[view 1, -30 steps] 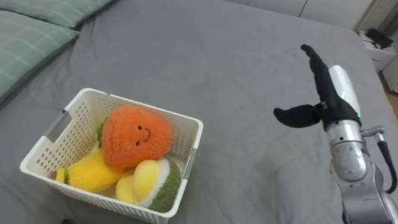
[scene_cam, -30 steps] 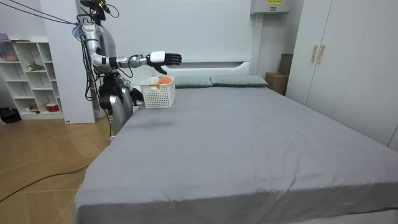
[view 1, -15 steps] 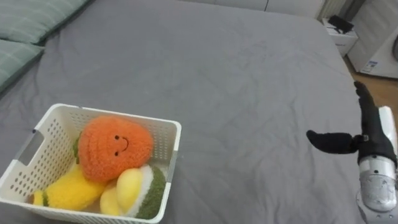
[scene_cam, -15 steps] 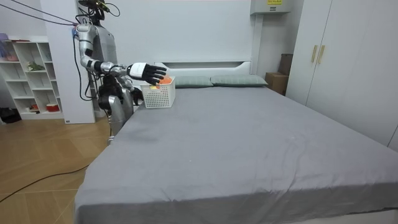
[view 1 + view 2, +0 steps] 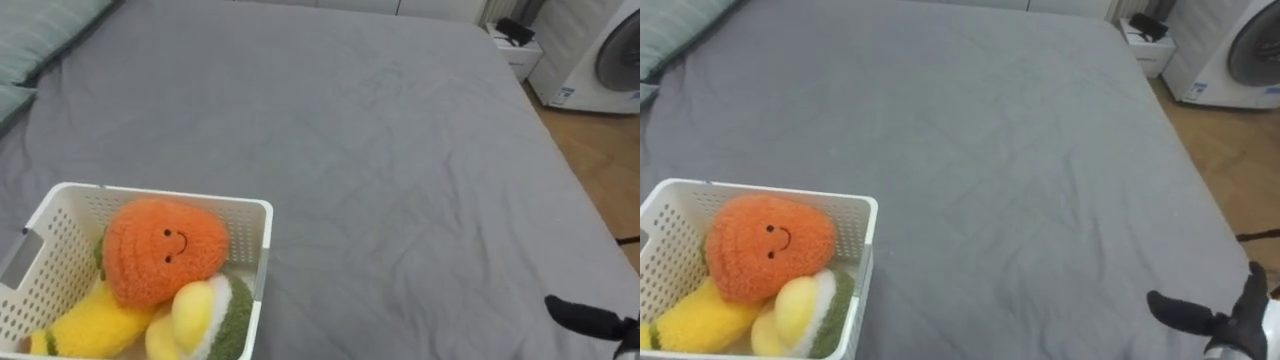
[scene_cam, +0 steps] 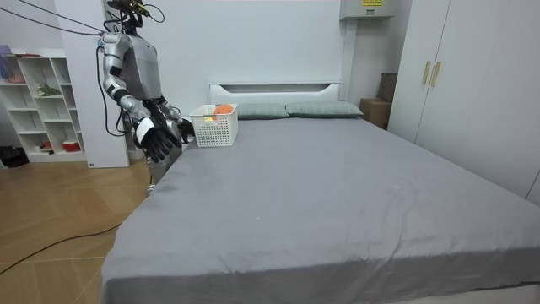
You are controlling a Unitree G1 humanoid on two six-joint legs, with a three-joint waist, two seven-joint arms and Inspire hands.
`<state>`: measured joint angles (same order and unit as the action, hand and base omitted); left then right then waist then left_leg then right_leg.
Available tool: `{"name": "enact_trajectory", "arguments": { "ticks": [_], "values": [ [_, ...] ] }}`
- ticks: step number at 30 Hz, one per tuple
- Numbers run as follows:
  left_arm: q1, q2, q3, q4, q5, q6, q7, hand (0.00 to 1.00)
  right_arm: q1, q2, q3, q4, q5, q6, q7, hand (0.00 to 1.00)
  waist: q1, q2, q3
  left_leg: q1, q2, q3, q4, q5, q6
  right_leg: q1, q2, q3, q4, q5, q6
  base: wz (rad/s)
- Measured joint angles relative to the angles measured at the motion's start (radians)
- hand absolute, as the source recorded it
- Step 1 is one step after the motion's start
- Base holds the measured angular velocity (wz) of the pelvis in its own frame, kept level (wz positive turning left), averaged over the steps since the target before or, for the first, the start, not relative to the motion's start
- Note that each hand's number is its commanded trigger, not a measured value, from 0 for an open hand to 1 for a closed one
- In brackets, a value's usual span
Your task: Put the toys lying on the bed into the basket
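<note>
One basket (image 5: pixel 250 215) holds at least three plush toys (image 5: pixel 160 250) on one bed (image 5: pixel 380 150).

A grey bed (image 5: pixel 400 150) bears a white basket (image 5: pixel 245 255).

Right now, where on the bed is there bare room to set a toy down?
The sheet lies bare from the basket across to the bed's right edge and up toward the pillow. The basket itself is crowded with toys. The right hand hangs low at the right.
</note>
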<state>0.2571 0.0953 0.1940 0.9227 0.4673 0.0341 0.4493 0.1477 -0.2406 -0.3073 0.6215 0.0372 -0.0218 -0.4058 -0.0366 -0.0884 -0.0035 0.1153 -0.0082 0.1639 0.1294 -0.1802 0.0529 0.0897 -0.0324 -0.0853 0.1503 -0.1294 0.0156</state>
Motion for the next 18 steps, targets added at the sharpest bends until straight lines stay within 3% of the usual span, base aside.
{"name": "enact_trajectory", "arguments": {
  "ticks": [8,9,15,18],
  "values": [
    [0.01,0.001,0.02,0.0,0.0,-0.014,-0.02,0.0,0.015,0.003,-0.005,0.178,0.044,-0.012,-0.043,0.0,-0.006,0.005,0.0001,0.012,-0.002,0.0,0.001,-0.003,-0.001,0.009,0.0,0.005,-0.011,-0.007,0.001,0.0],
    [0.012,0.001,0.021,0.005,0.0,-0.015,-0.021,0.0,0.015,0.003,-0.006,0.21,0.051,-0.014,-0.044,0.0,-0.009,0.003,0.0065,0.014,-0.003,0.0,0.001,-0.003,-0.001,0.01,-0.001,0.005,-0.015,-0.009,0.002,0.0],
    [0.01,0.001,0.039,0.024,0.004,-0.019,-0.022,0.0,0.031,0.018,-0.017,0.361,0.077,-0.015,-0.03,0.0,-0.014,0.009,-0.0036,0.01,-0.002,-0.002,-0.005,-0.006,-0.003,0.009,0.0,0.0,-0.013,-0.012,0.001,0.0],
    [0.011,0.001,0.042,0.028,0.002,-0.019,-0.024,0.0,0.043,0.042,-0.022,0.437,0.078,-0.013,-0.017,0.0,-0.014,0.009,-0.0042,0.013,-0.001,-0.005,-0.004,-0.011,-0.006,0.017,0.002,-0.006,-0.014,-0.015,-0.001,0.01]
  ]
}}
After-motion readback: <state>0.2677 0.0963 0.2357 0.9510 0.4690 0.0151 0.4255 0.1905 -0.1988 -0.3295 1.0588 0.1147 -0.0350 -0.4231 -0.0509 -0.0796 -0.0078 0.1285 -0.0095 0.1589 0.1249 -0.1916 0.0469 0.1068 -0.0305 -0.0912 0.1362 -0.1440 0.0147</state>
